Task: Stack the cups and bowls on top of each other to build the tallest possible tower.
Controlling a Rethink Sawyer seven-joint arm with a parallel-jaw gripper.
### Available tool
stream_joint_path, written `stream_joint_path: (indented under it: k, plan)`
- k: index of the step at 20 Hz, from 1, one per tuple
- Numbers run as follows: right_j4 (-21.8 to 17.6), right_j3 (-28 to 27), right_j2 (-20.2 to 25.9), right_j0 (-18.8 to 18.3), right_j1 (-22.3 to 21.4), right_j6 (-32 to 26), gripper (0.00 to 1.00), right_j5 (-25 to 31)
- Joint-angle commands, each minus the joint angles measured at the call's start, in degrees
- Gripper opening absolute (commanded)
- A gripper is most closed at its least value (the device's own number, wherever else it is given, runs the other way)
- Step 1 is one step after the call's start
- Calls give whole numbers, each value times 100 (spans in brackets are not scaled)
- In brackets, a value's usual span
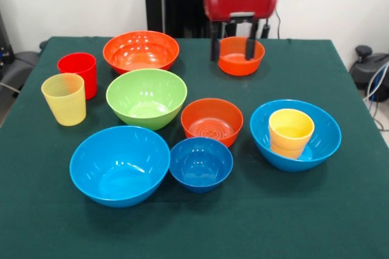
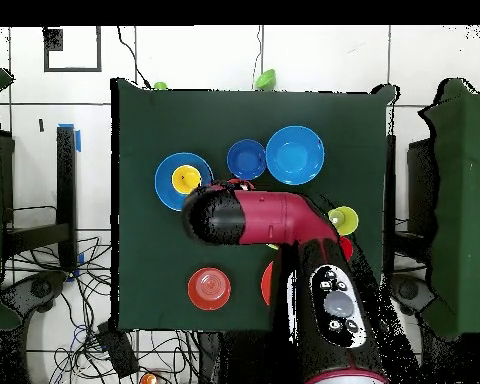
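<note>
- At the far side of the worktop (image 1: 340,222), the gripper (image 1: 235,43) hangs over a small orange bowl (image 1: 240,56), its jaws spread open with both fingers still well above the rim.
- No tower stands yet: the only stacking is the yellow-orange nested cups (image 1: 290,132) sitting in the right light-blue bowl (image 1: 295,134), which looks the likely base.
- Everything else lies loose: the second light-blue bowl (image 1: 119,165), the dark blue bowl (image 1: 200,163), the green bowl (image 1: 146,97), the large orange bowl (image 1: 141,50), another small orange bowl (image 1: 211,121), the red cup (image 1: 78,72) and the pale yellow cup (image 1: 64,98).
- I judge the step in hand is taking that small orange bowl by its rim. To do it well, the jaws should straddle the wall squarely, sink low enough to bite firmly, and close without nudging the glossy bowl sideways.
- A straight lift would keep it level for carrying.
</note>
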Motion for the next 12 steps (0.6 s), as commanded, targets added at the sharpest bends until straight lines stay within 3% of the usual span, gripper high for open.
stream_joint_path:
  k: [1, 12]
  plan:
    - [-730, 853, 743, -448, 305, -613, 100, -418]
    - [-1071, 472, 812, -458, 850, -71, 100, -771]
